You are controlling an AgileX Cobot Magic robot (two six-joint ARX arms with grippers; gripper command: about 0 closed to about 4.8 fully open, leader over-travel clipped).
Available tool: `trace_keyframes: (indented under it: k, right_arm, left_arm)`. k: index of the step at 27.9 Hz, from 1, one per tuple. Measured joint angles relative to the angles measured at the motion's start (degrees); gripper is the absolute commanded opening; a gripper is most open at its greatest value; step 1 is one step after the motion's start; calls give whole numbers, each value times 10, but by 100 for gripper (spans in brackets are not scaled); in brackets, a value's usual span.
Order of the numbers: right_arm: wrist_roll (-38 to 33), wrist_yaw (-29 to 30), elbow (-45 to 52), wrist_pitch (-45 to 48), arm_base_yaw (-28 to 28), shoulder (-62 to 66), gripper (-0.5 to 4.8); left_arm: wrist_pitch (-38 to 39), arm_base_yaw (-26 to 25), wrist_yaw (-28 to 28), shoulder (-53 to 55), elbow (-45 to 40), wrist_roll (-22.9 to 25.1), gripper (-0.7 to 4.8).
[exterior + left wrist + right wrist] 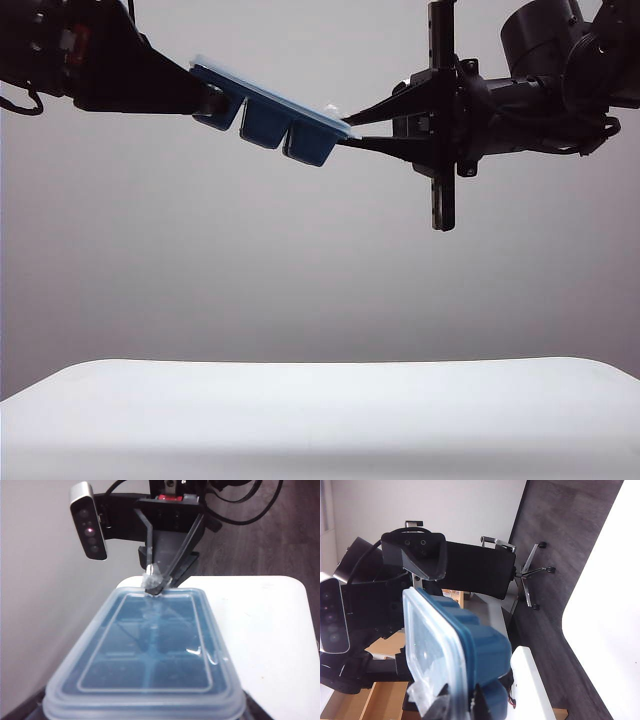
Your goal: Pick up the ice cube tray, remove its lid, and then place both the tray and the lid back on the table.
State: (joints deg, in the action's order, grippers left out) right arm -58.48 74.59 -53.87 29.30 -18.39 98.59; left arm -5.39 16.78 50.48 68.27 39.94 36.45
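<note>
The small dark navy-blue rectangular ice cube tray point(268, 118) is already picked up and hangs tilted in the air, well above the large plain white tabletop point(320, 415), with its thin translucent frosted-clear plastic lid point(275, 93) not yet off. The left gripper point(205, 98) clamps one end of the tray with its jaws spread wide across it, while the right gripper point(348, 130) has its fingertips pinched together on the lid's rim at the opposite, lower end. Peeling the lid free and setting both pieces down on the table remain to be done.
</note>
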Motion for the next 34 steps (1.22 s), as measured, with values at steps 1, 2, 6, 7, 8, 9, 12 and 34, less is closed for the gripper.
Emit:
trace_keyframes:
  k: [1,2,6,7,8,9,12,34]
  right_arm:
    - [0,-3,0,0,-4,0,-6]
    - [0,-3,0,0,-5,0,-6]
    - [0,-5,-1,0,-18,0,-6]
    - [0,-5,-1,0,-19,0,-6]
    - [0,-5,-1,0,-19,0,-6]
    - [-1,-5,-1,0,-19,0,-6]
    - [-4,-4,-2,0,-19,0,-6]
    - [-17,1,-3,18,-29,0,-6]
  left_arm:
    - [0,0,1,0,0,0,479]
    - [0,0,1,0,0,-1,479]
    - [-2,0,4,5,0,-10,479]
    - [-2,0,5,5,0,-14,479]
    - [-2,0,5,6,0,-18,479]
    - [-2,0,5,6,0,-20,479]
    - [-3,0,12,7,0,-23,479]
    - [-29,60,-31,29,0,-29,466]
